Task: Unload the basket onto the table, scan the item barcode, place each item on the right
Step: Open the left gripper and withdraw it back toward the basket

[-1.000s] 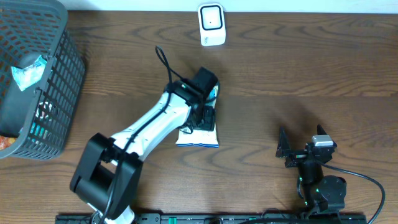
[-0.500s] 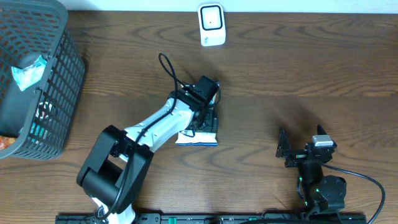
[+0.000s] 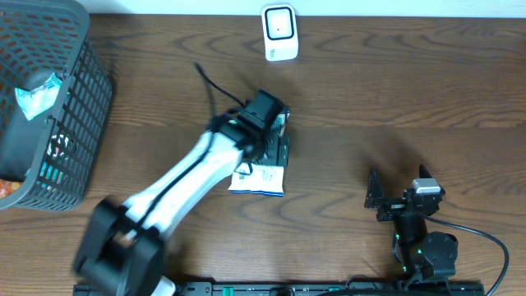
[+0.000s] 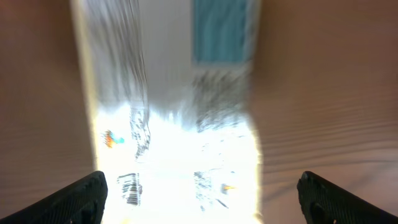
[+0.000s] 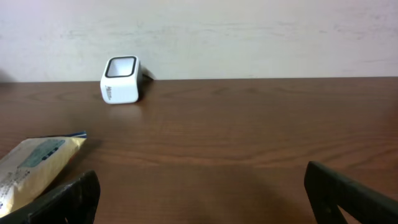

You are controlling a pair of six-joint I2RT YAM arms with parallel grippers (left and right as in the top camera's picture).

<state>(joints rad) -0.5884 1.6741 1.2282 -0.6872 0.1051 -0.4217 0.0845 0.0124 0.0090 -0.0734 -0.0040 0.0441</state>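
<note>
Hovering above the white packet [image 3: 265, 180], the left gripper [image 4: 202, 196] holds nothing. Its fingertips [image 4: 81, 196] stand wide apart in the left wrist view, with bare wood showing between the right one and the packet's edge. The packet lies flat on the tabletop [image 3: 394, 99] about mid-table. Up close it is blurred, white with a teal patch. The scanner [image 3: 279, 33] stands near the far edge, well apart from the packet. The right gripper [image 5: 214, 199] is raised near the front edge, spread open and empty. A dark basket [image 3: 82, 123] with items inside stands at the left.
</note>
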